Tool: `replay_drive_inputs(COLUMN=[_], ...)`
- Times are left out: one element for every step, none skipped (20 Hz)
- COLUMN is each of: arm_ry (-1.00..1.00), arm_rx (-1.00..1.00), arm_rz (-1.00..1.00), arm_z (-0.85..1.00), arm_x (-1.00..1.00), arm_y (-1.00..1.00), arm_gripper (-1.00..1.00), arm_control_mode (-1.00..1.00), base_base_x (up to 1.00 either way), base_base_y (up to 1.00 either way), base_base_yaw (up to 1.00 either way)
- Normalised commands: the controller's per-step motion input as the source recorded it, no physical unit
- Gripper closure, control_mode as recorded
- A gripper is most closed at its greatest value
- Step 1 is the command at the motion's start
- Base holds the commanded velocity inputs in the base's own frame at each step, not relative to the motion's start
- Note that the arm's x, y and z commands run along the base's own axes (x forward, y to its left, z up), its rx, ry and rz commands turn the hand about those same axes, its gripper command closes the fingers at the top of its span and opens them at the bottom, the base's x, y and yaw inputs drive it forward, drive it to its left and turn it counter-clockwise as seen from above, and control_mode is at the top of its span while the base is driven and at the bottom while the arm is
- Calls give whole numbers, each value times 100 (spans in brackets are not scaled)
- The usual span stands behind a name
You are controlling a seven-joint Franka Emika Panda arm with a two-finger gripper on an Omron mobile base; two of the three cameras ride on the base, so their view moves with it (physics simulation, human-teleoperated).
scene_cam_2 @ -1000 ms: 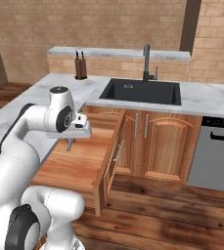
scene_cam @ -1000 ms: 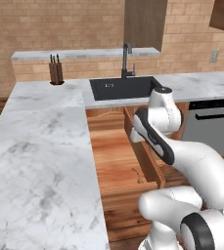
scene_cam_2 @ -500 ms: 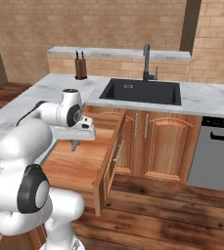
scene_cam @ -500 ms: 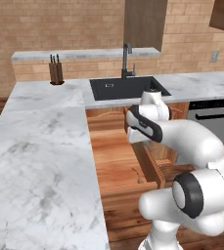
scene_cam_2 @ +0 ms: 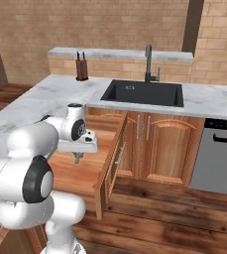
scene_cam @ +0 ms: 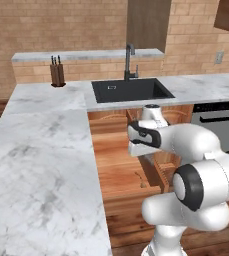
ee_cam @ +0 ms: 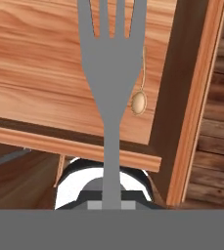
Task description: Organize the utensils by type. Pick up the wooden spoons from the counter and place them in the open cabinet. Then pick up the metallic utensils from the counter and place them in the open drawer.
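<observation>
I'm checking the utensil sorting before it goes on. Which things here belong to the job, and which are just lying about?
Job:
- fork, held in the shut tool
- small spoon, lying in the open drawer
- counter

Lying about:
- knife block
- sink
- faucet
</observation>
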Motion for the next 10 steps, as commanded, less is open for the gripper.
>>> replay_drive_inputs(arm_ry=[0, 0, 0, 0, 0, 0, 0, 0, 0, 0], arm_rx=[0, 0, 0, 0, 0, 0, 1, 0, 1, 1], arm_rz=[0, 0, 0, 0, 0, 0, 0, 0, 0, 0], arm_z=[-67, -66, -59, -55, -50, -41, -36, -34, -33, -33], arm_x=[16, 19, 15, 16, 14, 15, 16, 14, 14, 15], arm_y=[0, 0, 0, 0, 0, 0, 0, 0, 0, 0], arm_gripper=[100, 100, 100, 100, 100, 100, 100, 100, 100, 100], arm_control_mode=[-100, -100, -100, -100, -100, -100, -100, -100, -100, -100], base_base_x=[0, 0, 0, 0, 0, 0, 0, 0, 0, 0], base_base_y=[0, 0, 0, 0, 0, 0, 0, 0, 0, 0], base_base_yaw=[0, 0, 0, 0, 0, 0, 0, 0, 0, 0])
